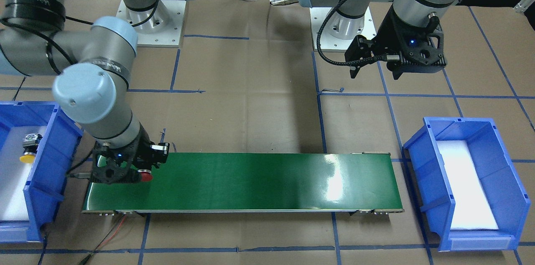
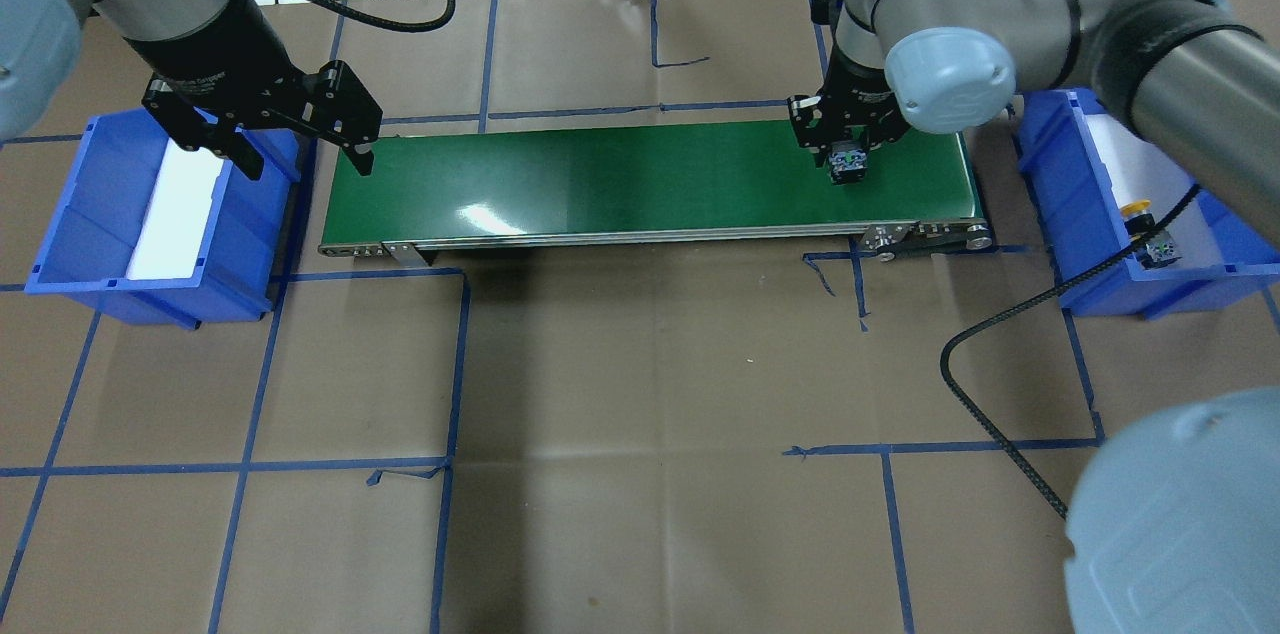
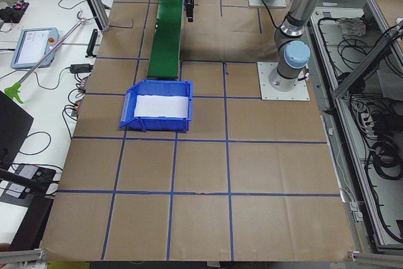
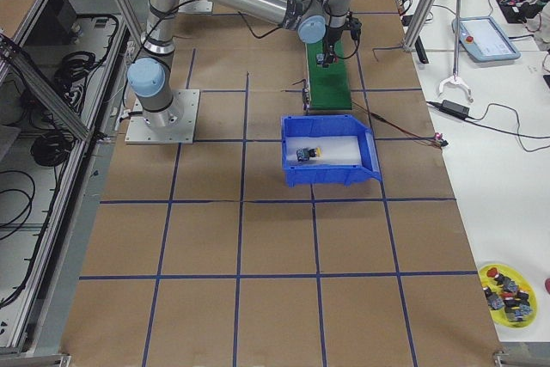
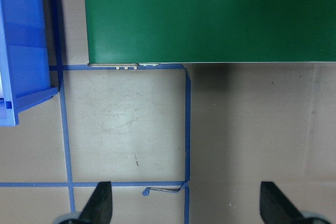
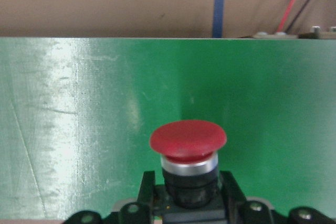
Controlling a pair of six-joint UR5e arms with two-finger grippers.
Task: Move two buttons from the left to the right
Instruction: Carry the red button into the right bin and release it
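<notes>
My right gripper (image 2: 846,154) is shut on the red-capped button (image 6: 188,139) and holds it at the right end of the green conveyor belt (image 2: 620,184). In the front view the red cap (image 1: 146,177) shows just beside the gripper (image 1: 125,169), low over the belt. I cannot tell if it touches the belt. The yellow-capped button (image 2: 1140,212) lies on its side in the blue bin (image 2: 1050,194) on the robot's right, also seen in the front view (image 1: 28,149). My left gripper (image 2: 300,154) is open and empty, above the table beside the belt's left end.
A second blue bin (image 2: 80,214) with a white liner stands past the belt's left end and holds nothing. Blue tape lines cross the brown table. A black cable (image 2: 990,394) loops near the right bin. A yellow plate (image 4: 507,285) of spare buttons sits off the table.
</notes>
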